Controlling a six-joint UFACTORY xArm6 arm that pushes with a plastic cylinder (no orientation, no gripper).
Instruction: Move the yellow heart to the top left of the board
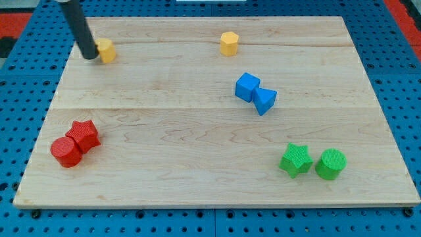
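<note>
The yellow heart (106, 50) lies near the board's top left corner. My tip (89, 56) stands on the board right against the heart's left side, the dark rod rising up and to the left out of the view. A second yellow block, a hexagon (229, 43), sits at the view's top, a little right of centre.
A blue cube (247, 86) and a blue triangle (265, 101) touch right of centre. A red star (83, 135) and a red cylinder (66, 151) sit together at the bottom left. A green star (295, 160) and a green cylinder (330, 164) sit at the bottom right.
</note>
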